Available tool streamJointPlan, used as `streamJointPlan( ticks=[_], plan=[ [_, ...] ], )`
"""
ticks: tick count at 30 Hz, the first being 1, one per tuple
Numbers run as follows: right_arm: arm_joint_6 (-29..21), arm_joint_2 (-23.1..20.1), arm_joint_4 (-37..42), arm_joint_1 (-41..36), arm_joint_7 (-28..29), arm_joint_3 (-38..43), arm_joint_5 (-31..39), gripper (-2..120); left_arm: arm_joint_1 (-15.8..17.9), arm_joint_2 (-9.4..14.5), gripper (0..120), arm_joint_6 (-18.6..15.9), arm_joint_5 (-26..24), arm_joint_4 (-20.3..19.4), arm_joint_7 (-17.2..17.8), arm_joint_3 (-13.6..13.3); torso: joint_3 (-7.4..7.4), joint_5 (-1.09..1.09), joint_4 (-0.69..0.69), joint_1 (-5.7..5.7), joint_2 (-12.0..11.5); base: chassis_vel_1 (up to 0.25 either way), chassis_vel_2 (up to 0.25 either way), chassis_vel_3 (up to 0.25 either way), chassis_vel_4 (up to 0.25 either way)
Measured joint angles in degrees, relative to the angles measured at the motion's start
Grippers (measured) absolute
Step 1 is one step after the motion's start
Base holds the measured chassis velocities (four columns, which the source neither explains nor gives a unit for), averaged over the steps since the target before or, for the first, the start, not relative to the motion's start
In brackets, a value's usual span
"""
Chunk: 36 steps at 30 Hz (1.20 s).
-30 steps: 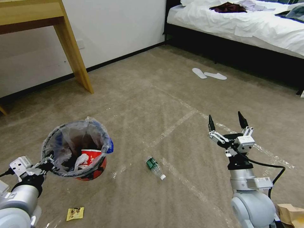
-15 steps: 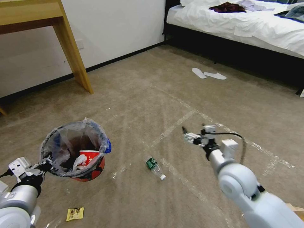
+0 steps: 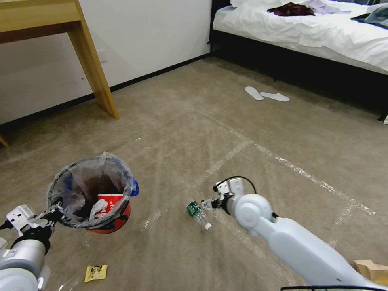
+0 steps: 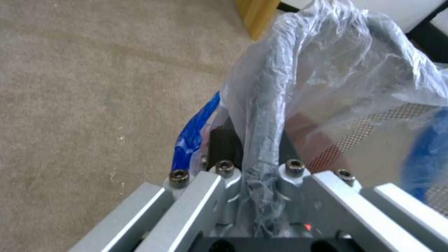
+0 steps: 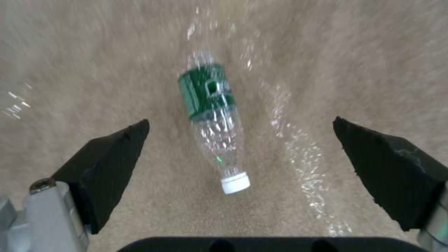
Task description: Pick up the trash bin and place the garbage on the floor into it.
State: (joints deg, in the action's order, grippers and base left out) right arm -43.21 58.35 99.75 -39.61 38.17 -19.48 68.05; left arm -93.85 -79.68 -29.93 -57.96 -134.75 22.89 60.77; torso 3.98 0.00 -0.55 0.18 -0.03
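Lying alone on the carpet, one bottle sits between the right gripper's wide-spread fingers. One bin hangs by its rim, pinched in the left gripper; one yellow wrapper lies nearby.

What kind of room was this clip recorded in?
Most likely a bedroom, perhaps a hotel room. A bed with white sheets stands at the far right, a pair of white slippers lies on the carpeted floor beside it, and a wooden desk stands against the wall.
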Motion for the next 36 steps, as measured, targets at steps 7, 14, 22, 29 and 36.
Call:
streamJointPlan(
  ticks=[7,14,22,29,36],
  plan=[
    [0.39,3.53,-7.21,2.22,-2.88,-4.65,-2.95,100,0.02,-0.13,2,0.24,-0.02,0.18,-0.02,0.29,0.0,0.0,0.0,0.0,0.0,0.0,0.0,0.0,0.0],
    [0.73,9.78,-17.13,4.06,-8.98,-8.33,-9.91,100,0.11,-0.37,2,0.39,-0.07,0.5,-0.06,0.31,0.0,0.0,-0.01,0.0,0.0,0.0,0.0,0.0,0.0],
    [3.37,14.66,-25.21,4.94,-12.5,-8.97,-17.15,100,-0.59,-0.34,2,0.65,-0.12,0.48,-0.1,0.57,0.0,0.0,0.0,0.0,0.0,0.0,0.0,0.0,0.0],
    [5.51,15.32,-28.47,5.31,-13.98,-8.74,-20.7,100,-0.46,0.06,2,0.88,-0.24,0.63,-0.11,0.67,0.0,0.0,0.0,0.0,0.0,0.0,0.0,0.0,0.0],
    [6.66,15.76,-30.89,4.96,-14.92,-8.68,-22.88,92,0.04,0.05,2,0.9,-0.25,1.02,-0.12,0.32,0.0,0.01,-0.01,0.0,0.0,0.0,0.0,0.0,0.0]
  ],
)
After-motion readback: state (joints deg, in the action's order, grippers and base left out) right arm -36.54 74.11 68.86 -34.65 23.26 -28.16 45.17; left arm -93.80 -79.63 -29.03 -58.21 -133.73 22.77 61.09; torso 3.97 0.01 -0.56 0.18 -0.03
